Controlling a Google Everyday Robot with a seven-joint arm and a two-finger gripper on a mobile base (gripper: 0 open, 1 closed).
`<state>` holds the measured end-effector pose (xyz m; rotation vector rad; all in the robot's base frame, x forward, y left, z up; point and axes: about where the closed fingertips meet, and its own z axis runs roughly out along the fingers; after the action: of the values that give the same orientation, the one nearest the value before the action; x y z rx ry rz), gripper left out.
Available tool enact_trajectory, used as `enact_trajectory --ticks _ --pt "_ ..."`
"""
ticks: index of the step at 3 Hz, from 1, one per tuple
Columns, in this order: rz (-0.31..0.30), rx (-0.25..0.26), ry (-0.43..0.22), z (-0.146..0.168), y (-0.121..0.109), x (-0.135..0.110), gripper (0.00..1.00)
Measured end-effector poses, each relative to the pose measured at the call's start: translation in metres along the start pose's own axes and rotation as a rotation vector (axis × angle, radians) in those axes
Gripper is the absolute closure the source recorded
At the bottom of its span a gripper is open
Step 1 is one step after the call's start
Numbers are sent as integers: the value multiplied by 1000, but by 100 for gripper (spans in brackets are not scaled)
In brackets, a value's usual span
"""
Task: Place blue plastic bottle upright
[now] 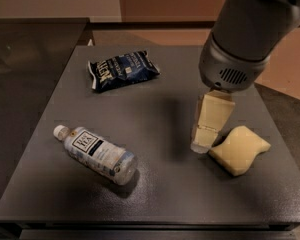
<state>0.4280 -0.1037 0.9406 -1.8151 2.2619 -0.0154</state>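
Grasping part: the end effector [201,145] hangs low over the table [160,204], its tip just beside the yellow sponge [240,150]; whether it is spread or closed cannot be told.
Task object: the blue plastic bottle [96,154] lies on its side, well apart from the end effector, opposite the sponge; its white cap [60,132] points away.
Handling: probably light, thin-walled, smooth, prone to rolling.
Hold: across the labelled middle, squeezed gently.

One camera looks steeply down at the dark counter [155,194] from above its near edge, close enough to fill the view. The gripper [202,145] hangs over the counter's right side.
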Motion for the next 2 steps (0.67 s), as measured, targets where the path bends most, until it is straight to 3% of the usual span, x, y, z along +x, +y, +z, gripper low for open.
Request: enact_trajectory --ticks 2 --pt "-24 -56 11 27 29 -73 0"
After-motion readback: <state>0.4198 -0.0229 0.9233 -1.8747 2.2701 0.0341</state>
